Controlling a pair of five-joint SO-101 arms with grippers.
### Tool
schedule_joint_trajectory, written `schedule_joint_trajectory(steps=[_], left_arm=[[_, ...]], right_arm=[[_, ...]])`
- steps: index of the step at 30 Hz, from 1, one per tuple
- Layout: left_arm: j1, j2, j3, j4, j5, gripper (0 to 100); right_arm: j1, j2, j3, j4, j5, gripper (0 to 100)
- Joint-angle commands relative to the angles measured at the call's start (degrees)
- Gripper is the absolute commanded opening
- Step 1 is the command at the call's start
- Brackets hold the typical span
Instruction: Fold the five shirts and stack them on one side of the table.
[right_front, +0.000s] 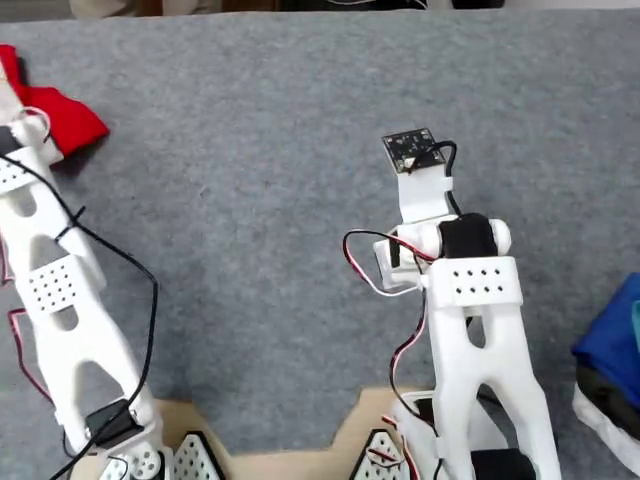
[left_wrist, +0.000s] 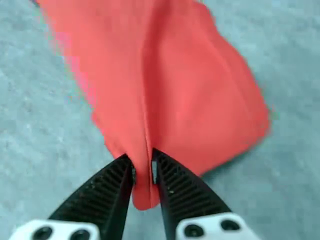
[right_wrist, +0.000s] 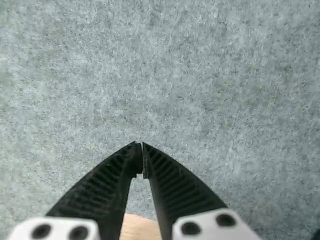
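A red shirt (right_front: 70, 117) lies bunched at the far left edge of the grey table (right_front: 260, 180), partly under the left arm. In the left wrist view the red shirt (left_wrist: 175, 85) spreads away from my left gripper (left_wrist: 143, 167), which is shut on a fold of the cloth at its near end. My right gripper (right_wrist: 140, 148) is shut with nothing in it, hovering over bare grey felt near the table's middle, below the right arm's wrist board (right_front: 410, 148). A pile of shirts, blue (right_front: 612, 345) on top with dark and white ones beneath, sits at the right edge.
The table's front edge shows tan wood (right_front: 290, 462) between the two arm bases. Red and black cables (right_front: 370, 270) loop beside the right arm. A black cable (right_front: 120, 260) hangs along the left arm. Open felt stretches across the middle and back.
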Motion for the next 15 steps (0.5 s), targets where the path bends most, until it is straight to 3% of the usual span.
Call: schedule_joint_trajectory(steps=[1,4,10,15], left_arm=[[4.48,-8.13,-3.52,11.78,-1.23,2],[8.00,-13.41,-3.52,18.99,-1.14,2],[11.43,-23.08,-1.49,19.16,2.90,2],[15.47,-35.03,13.45,19.16,3.16,2]], right_arm=[[-0.66,-0.92,0.13,-0.53,0.26,0.9],[-0.66,-1.01,0.13,-0.53,0.26,0.9],[-0.57,-1.01,0.66,-0.44,0.18,0.9],[-0.57,-1.01,3.47,-0.62,0.26,0.9]])
